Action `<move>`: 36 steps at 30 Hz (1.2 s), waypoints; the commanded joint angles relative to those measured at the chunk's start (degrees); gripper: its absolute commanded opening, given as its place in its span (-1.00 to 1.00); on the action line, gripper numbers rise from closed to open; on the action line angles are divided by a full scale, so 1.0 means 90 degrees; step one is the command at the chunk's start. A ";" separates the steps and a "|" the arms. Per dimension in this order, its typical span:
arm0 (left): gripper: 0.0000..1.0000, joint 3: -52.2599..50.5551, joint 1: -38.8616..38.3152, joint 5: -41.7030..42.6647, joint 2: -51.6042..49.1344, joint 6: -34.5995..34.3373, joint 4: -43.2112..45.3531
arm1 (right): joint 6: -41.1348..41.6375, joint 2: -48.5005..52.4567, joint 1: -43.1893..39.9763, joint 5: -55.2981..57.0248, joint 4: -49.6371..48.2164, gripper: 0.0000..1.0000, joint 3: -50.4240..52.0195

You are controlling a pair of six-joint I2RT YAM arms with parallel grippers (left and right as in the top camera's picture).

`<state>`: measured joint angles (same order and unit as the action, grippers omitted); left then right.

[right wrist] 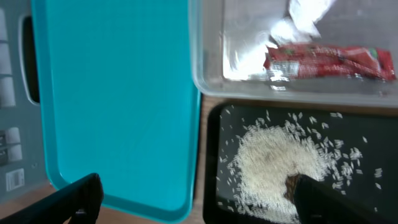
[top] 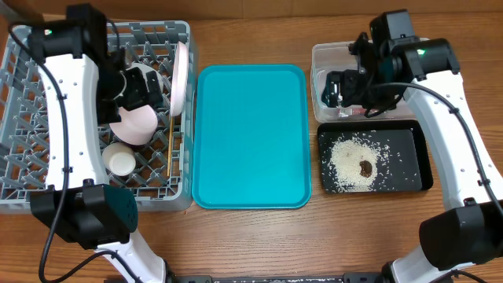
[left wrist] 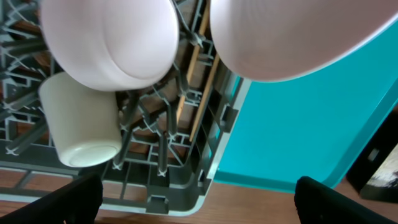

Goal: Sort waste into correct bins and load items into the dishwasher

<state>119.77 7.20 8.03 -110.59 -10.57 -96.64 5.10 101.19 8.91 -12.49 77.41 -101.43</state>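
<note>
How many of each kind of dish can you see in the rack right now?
Plate: 1
Pinkish-white bowl: 1
White bowl: 1
Small white cup: 1
Wooden chopsticks: 2
Total: 6 seen in the dish rack; the left arm hides part of it.

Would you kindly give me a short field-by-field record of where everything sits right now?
rack: holds plate on edge, bowls, cup, chopsticks
clear tub: red wrapper inside
black tray: rice, brown lump
teal tray: between rack and black tray
left claw: open, over rack
right claw: open, above clear tub and black tray
</note>
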 commanded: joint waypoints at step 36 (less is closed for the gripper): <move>1.00 -0.6465 -0.0641 -0.0984 0.6742 -0.0209 0.3572 | -0.0095 -0.5321 -0.0248 0.0386 -0.2008 0.99 0.4675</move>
<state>62.26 1.58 -0.27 -49.74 -12.10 -64.73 4.43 53.23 6.76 -9.58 59.20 -59.66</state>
